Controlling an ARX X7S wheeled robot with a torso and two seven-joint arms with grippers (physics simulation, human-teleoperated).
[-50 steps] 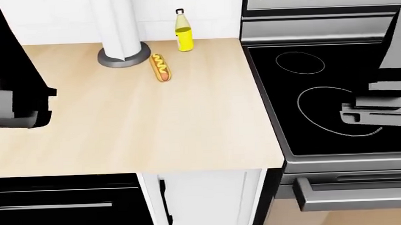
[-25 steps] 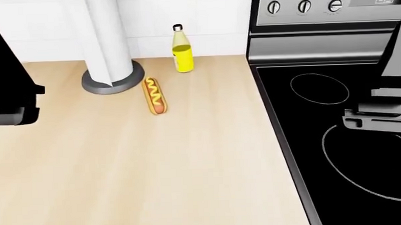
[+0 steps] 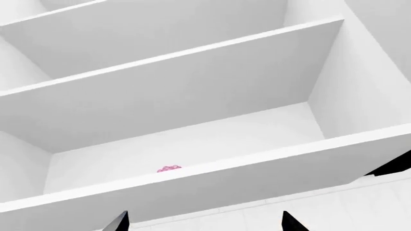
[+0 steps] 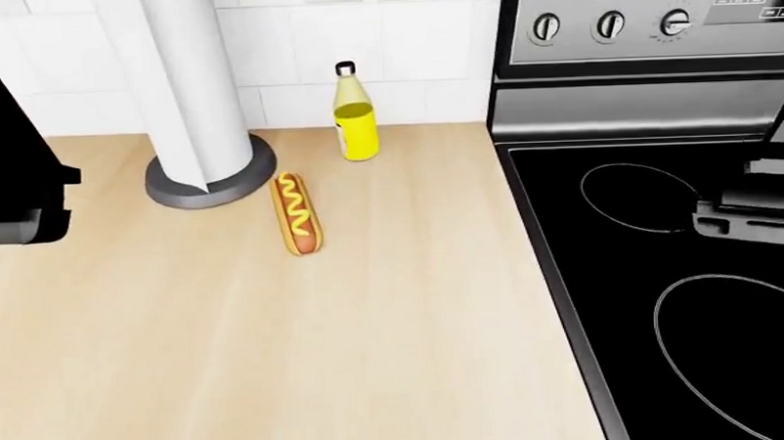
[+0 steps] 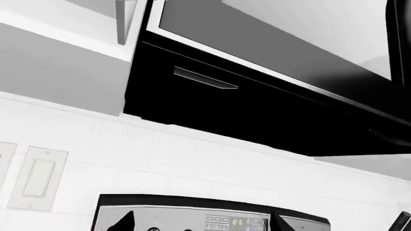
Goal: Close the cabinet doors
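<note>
Overhead, our left gripper [image 3: 204, 222], fingers spread, faces open cabinet shelves [image 3: 192, 120]; our right gripper's [image 5: 263, 222] opening is unclear.

Blocky left arm [image 4: 20, 199] — black and dark grey, angular grey right arm [image 4: 757, 202], black pointed fingertips [image 3: 117, 222]

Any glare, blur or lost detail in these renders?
Head view: sharp, no glare; the black stove top swallows detail. Left wrist view: white cabinet shelves evenly lit, nearly shadowless; the small pink object is too small to identify. Right wrist view: the black microwave underside is nearly featureless.
</note>
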